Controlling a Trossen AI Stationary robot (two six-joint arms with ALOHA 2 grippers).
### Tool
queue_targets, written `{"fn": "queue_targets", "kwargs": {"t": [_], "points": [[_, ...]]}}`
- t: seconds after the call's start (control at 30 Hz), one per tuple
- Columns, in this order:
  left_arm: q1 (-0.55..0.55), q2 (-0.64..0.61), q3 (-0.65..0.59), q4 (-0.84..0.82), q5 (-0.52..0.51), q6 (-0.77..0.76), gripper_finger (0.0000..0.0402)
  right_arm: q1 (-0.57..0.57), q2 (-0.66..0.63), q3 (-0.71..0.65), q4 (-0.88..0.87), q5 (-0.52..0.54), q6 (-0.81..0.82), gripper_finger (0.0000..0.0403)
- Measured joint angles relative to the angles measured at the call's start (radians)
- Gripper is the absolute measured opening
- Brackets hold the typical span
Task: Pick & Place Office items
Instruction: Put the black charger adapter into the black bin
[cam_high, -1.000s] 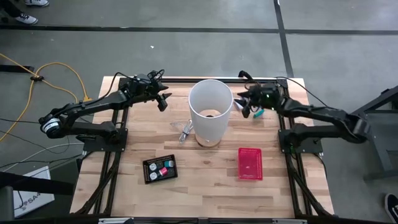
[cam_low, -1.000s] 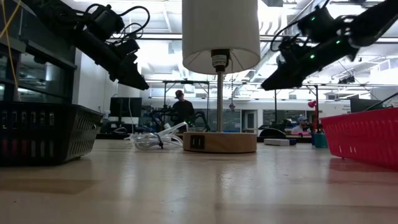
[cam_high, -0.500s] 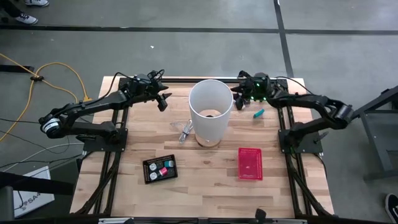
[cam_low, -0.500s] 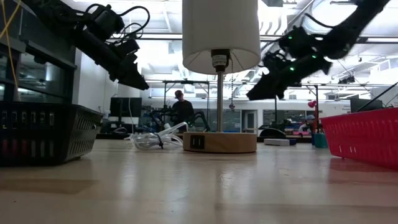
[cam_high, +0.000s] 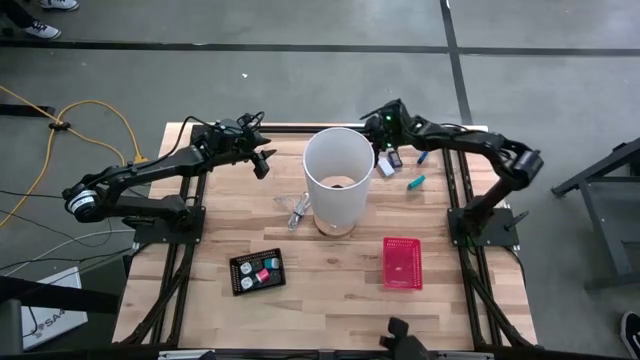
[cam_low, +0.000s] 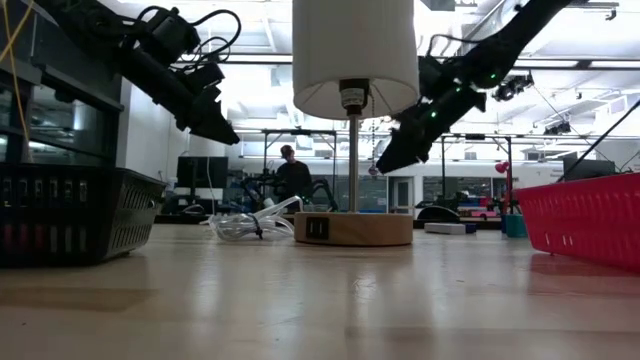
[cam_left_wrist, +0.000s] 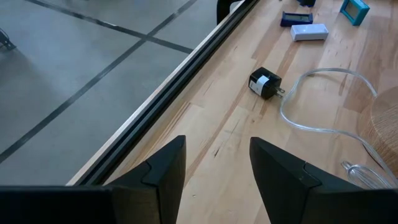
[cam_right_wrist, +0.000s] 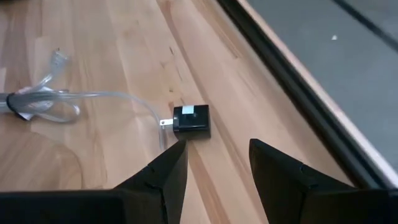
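Right claw swings in behind the lamp, both claws part open and empty

Right claw (cam_high: 385, 128) has moved from three o'clock toward one o'clock of the white lamp shade (cam_high: 339, 172), nearing the black plug (cam_right_wrist: 191, 119); left claw (cam_high: 262, 160) stays at ten o'clock above the bench (cam_high: 330, 270)

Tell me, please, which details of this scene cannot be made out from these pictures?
- High view: the lamp shade covers its base and the table behind it.
- High view: the bits in the black tray are too small to identify.
- Low view: the black basket walls hide its contents.
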Motion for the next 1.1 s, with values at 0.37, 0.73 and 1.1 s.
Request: {"fn": "queue_targets", "kwargs": {"t": [0.37,0.73,1.1], "points": [[0.0,0.0,0.0,0.0,0.0,0.0,0.0172,0.003,0.106,0.014,0.069,-0.028,0.018,0.016],[0.0,0.0,0.0,0.0,0.0,0.0,0.0172,0.073,0.115,0.015,0.15,0.11,-0.12,0.016],[0.0,0.0,0.0,0.0,0.0,0.0,0.0172,0.034,0.114,0.015,0.153,0.114,-0.204,0.016]]}}
